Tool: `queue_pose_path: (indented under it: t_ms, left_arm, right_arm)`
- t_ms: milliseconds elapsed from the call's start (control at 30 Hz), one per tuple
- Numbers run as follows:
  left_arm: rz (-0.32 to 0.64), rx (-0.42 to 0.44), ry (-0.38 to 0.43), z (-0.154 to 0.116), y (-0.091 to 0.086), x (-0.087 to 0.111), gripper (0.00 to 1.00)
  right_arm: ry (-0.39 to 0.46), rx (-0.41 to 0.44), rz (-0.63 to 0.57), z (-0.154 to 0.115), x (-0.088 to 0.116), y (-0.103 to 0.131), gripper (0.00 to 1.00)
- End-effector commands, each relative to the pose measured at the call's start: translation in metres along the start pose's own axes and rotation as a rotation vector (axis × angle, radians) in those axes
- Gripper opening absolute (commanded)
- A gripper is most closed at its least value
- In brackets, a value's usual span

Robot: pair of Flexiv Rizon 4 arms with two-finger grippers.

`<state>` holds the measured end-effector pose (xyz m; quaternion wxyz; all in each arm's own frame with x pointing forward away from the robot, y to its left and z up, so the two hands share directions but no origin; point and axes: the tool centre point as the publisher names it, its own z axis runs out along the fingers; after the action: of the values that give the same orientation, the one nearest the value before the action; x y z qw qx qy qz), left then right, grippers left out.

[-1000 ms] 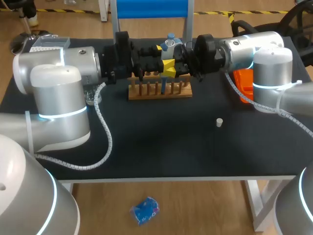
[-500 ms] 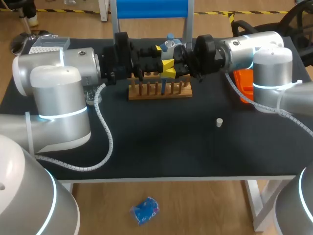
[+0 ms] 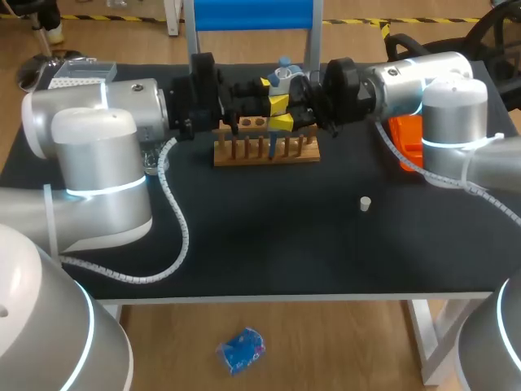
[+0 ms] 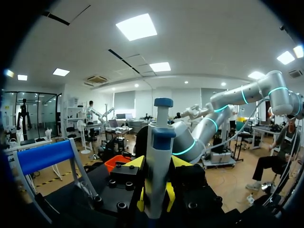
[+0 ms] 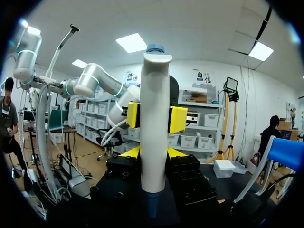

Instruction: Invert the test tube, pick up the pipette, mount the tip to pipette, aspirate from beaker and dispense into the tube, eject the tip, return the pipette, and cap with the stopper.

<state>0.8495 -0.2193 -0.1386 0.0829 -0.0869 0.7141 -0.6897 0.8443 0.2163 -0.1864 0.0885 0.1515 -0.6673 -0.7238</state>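
Pipette (image 5: 154, 118) half-hidden overhead; right gripper (image 5: 153, 159) clamped on it. Left gripper (image 4: 156, 197): hold unreadable, though its fingers have closed in on the pipette.

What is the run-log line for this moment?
left tool: shut on pipette | right tool: shut on pipette | pipette: upright by rack | stopper: loose on table

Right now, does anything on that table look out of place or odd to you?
Only the small white stopper stands out: it sits alone on the black table, apart from the wooden test tube rack. Also, the left gripper and right gripper both seem to clamp one pipette above it.
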Motion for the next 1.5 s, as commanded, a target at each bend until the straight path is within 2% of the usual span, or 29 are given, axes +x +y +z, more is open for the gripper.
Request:
queue_pose_path:
  t_ms: [33,100,167,400,433,467,633,900,1167,1367,1500]
  left_arm:
    - [-0.001,0.004,0.004,0.002,0.001,0.001,0.11]
    - [-0.001,0.004,0.006,0.002,0.001,0.001,0.09]
    - [0.000,0.003,0.006,0.003,0.001,0.001,0.00]
    - [-0.009,0.008,0.002,0.000,0.001,0.000,0.00]
    - [-0.016,0.014,0.004,0.000,0.001,0.000,0.00]
    - [-0.015,0.014,0.003,-0.001,0.000,0.000,0.00]
    - [-0.007,0.007,-0.012,-0.006,-0.004,-0.006,0.00]
    - [-0.018,-0.006,-0.084,-0.017,-0.013,-0.026,0.00]
    - [-0.095,-0.025,-0.174,-0.030,-0.021,-0.065,0.00]
    - [-0.128,-0.040,-0.277,-0.040,-0.027,-0.100,0.00]
    - [-0.154,-0.010,-0.347,-0.045,-0.032,-0.120,0.00]
  right_arm:
    - [0.002,0.003,0.001,-0.001,-0.003,0.001,0.00]
    - [0.004,0.003,0.000,0.000,-0.003,0.001,0.00]
    - [0.005,0.003,0.000,0.000,-0.003,0.002,0.00]
    - [0.008,0.010,0.001,0.000,-0.004,0.002,0.00]
    - [0.007,0.015,0.004,0.000,-0.004,0.002,0.24]
    - [0.005,0.016,0.005,-0.001,-0.004,0.003,1.00]
    - [-0.011,0.045,0.018,-0.009,0.000,0.004,1.00]
    - [-0.115,0.090,0.036,-0.033,0.008,0.011,1.00]
    - [-0.271,0.135,0.041,-0.060,0.002,0.030,1.00]
    - [-0.388,0.179,0.088,-0.082,-0.012,0.038,1.00]
    - [-0.486,0.215,0.112,-0.097,-0.026,0.045,1.00]
